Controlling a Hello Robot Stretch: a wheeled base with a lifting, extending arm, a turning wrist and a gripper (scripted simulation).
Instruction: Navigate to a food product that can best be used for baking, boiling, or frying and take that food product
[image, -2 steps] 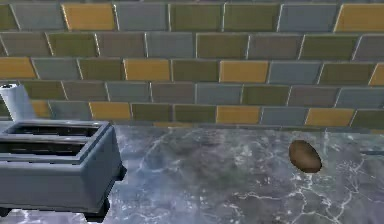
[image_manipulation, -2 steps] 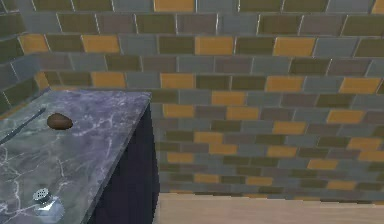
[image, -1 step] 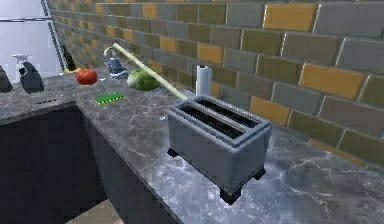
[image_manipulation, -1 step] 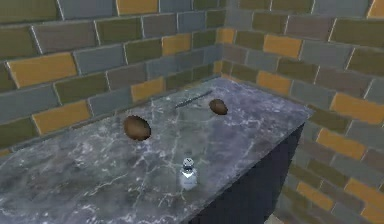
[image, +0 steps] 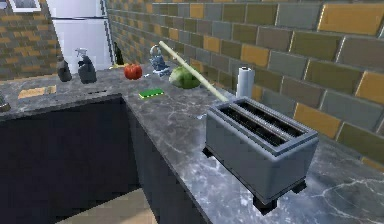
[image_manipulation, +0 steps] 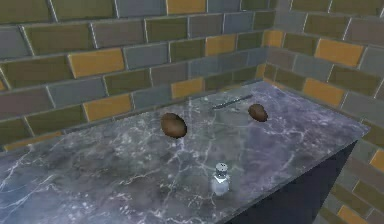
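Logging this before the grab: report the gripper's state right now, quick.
Gripper: state cannot be told.
The larger potato and the smaller potato lie on the counter.

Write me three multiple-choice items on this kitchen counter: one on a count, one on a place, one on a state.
1. Arm side view: how many brown potato-like lumps lie on the counter?
A) one B) two C) four
2. Where does the white shaker stand?
A) against the brick wall B) on the floor C) nearer the counter's front edge than the lumps
3. Forward view: the toaster has slots that are
A) empty B) holding toast C) covered by a lid
Key: 1 B, two separate lumps show; 2 C, it stands before both lumps; 3 A, both slots are dark with nothing sticking out.
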